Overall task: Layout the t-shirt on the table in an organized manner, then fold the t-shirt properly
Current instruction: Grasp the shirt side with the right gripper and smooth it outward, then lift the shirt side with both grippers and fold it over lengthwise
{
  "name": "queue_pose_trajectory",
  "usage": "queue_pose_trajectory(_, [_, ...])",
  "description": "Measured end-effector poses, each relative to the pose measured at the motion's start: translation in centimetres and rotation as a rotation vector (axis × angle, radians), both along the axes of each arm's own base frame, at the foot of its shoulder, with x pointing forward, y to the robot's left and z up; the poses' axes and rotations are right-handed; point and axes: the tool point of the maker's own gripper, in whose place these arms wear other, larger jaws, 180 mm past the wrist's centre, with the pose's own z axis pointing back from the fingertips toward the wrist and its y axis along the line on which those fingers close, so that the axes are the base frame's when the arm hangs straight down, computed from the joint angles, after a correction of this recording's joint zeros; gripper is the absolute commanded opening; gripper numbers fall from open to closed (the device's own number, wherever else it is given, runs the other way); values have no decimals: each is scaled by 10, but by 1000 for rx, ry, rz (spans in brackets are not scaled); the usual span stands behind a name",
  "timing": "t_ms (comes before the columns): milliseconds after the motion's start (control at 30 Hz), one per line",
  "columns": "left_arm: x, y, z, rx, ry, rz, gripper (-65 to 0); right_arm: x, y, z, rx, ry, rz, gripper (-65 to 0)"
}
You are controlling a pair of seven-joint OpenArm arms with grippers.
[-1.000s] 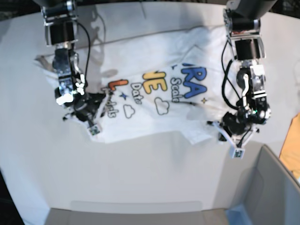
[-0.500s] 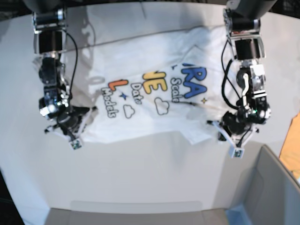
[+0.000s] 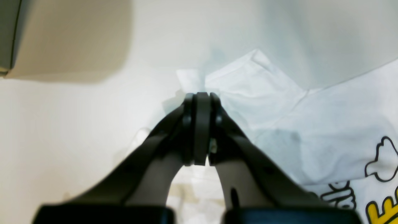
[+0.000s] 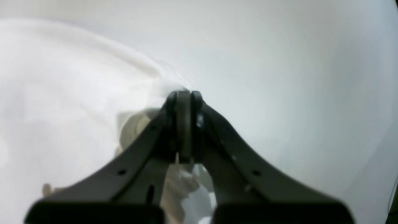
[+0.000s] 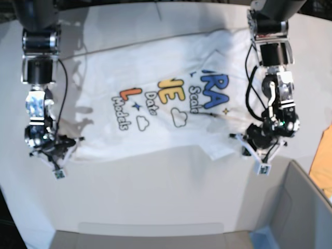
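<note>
I had the white cloth t-shirt with the blue, yellow and orange print (image 5: 161,98) lying print-up across the far half of the large plain white worktop (image 5: 155,197), and over the last second it had been drawn out wider. The right pincer (image 5: 58,165) had carried its corner of the cloth outward toward its own side edge of the worktop, so that the bunched hem on that side now lay pulled into a longer, flatter line. In its wrist view the jaws stood pressed together with pale cloth gathered at and behind the tips, so I judged it clenched on the t-shirt's edge. The left pincer (image 5: 258,155) had not shifted at all; it sat near the grey bin (image 5: 306,207) at the near corner on its side, jaws clenched on the fabric by a folded-over flap (image 3: 248,90), which its wrist camera showed crumpled just beyond the tips. To my mind that meant the spreading step was well along but not done: the body was stretched between the two grips, while a crease and a turned-under fold remained on the left arm's side. I reckoned that flap wanted flattening before any folding began.
</note>
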Motion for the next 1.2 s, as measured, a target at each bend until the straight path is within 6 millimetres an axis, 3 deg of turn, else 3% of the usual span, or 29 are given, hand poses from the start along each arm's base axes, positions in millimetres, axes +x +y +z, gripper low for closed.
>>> queue_pose_trajectory(167, [-6, 1, -1, 4, 1, 2, -650, -5, -14, -7, -11, 23, -18, -650])
queue_pose_trajectory(333, [-30, -5, 14, 55, -11, -34, -650, -5, -25, -2, -27, 13, -27, -650])
queue_pose_trajectory(467, [-35, -11, 37, 79, -62, -47, -650, -6, -35, 0, -50, 16, -37, -650])
queue_pose_trajectory(600, [-51, -18, 29, 81, -13, -58, -650, -7, -40, 2, -56, 16, -41, -650])
queue_pose_trajectory(767, [-64, -22, 49, 116, -51, -73, -650, -10, -47, 2, -61, 18, -48, -650])
queue_pose_trajectory(900, [-79, -23, 40, 121, -18, -80, -650, -18, -53, 1, -94, 23, -42, -650])
queue_pose_trajectory(1067, [-102, -23, 28, 129, 23, -83, -650, -29, -40, 6, -101, -12, 6, -650])
queue_pose_trajectory(1200, [-113, -8, 24, 108, 35, -10, -650, -44, -39, 10, 18, -36, -23, -650])
